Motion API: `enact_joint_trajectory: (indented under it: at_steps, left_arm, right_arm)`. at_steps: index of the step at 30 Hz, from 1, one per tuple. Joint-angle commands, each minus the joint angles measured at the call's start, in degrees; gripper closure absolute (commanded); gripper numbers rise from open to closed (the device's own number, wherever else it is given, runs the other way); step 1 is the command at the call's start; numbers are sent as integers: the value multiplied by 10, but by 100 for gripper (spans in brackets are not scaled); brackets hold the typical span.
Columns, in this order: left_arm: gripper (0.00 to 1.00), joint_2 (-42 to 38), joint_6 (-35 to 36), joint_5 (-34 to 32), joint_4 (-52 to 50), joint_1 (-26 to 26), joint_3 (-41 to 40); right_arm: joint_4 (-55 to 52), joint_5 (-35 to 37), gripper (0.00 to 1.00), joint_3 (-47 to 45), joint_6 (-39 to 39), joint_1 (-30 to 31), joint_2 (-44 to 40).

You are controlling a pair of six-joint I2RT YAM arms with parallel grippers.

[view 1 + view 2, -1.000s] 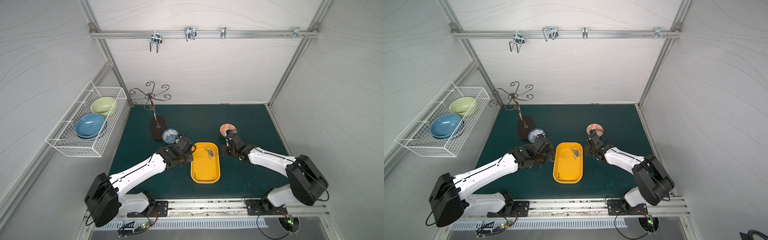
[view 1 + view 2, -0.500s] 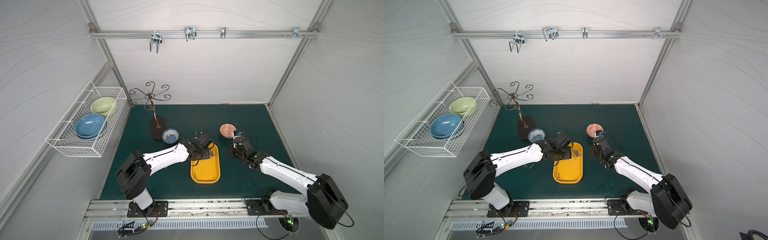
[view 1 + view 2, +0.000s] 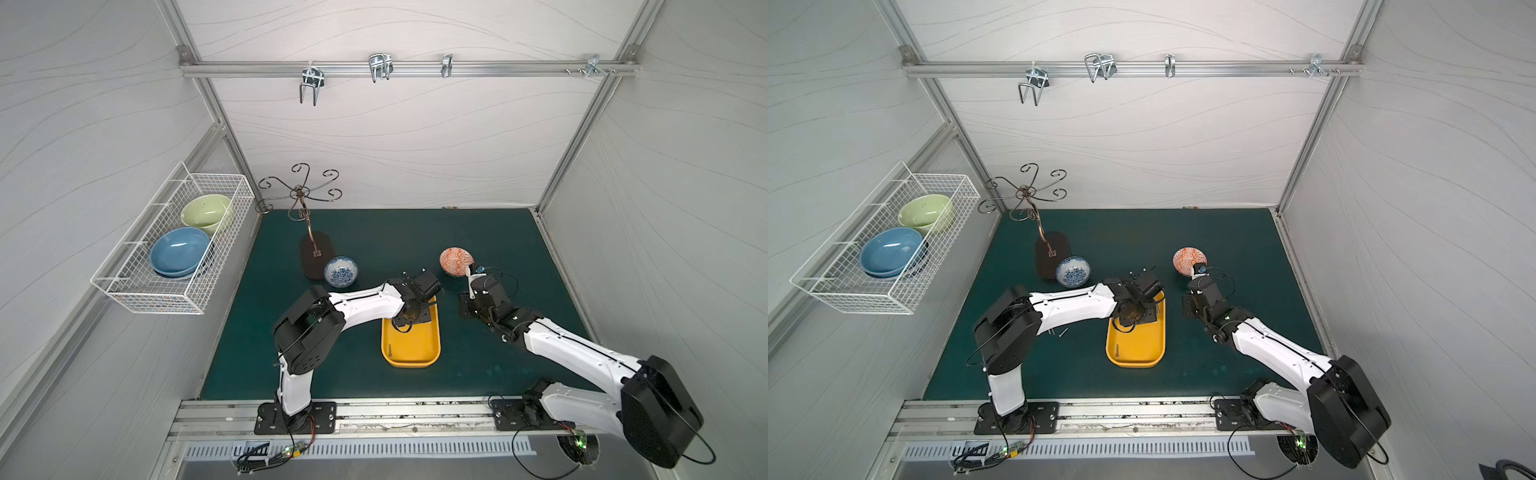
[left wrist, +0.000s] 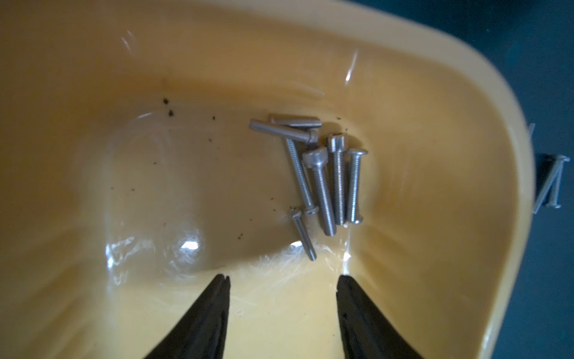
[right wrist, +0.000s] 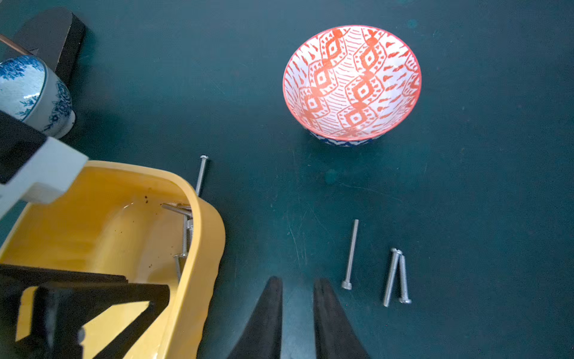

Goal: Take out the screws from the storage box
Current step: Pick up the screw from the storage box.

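The yellow storage box [image 3: 411, 345] lies mid-mat. My left gripper [image 4: 282, 276] hangs inside its far end, open and empty, its arm covering that end in both top views. Several silver screws [image 4: 323, 174] lie heaped in a corner just beyond its fingertips. A lone screw [image 3: 390, 350] rests near the box's front. My right gripper [image 5: 298, 279] hovers low over the mat right of the box, jaws slightly apart, holding nothing. Three screws [image 5: 396, 276] lie on the mat beside it, and another screw [image 5: 201, 174] sits by the box's far rim. In a top view, loose screws [image 3: 1059, 331] lie left of the box.
An orange patterned bowl [image 3: 456, 261] stands beyond my right gripper. A blue-and-white bowl [image 3: 340, 271] sits beside the dark base of a wire hook stand [image 3: 316, 257]. A white wire basket [image 3: 174, 245] holding two bowls hangs on the left wall.
My left gripper moved from the mat left of the box to inside its far end. My right gripper rose a little, and its jaws parted slightly.
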Motion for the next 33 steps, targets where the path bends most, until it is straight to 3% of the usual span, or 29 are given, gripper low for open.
enact_joint_trajectory:
  at_steps: [1, 10, 27, 30, 32, 33]
  left_arm:
    - [41, 18, -36, -33, -46, -4, 40]
    - [42, 89, -65, -62, -146, -5, 115]
    - [46, 132, -53, -61, -167, -6, 136]
    - [52, 143, -47, -52, -168, -8, 139]
    - [63, 149, -44, -46, -167, -8, 136]
    - [77, 151, -43, -44, -167, -9, 135]
  right_arm:
    - [10, -9, 77, -7, -4, -3, -27]
    - [4, -12, 74, -40, 8, -2, -81]
    - [-4, -22, 71, -27, 3, -2, -62]
    - [-4, -24, 71, -25, 2, -2, -60]
    - [-4, -25, 71, -26, 3, -2, -60]
    - [-4, -26, 71, -26, 2, -2, -60]
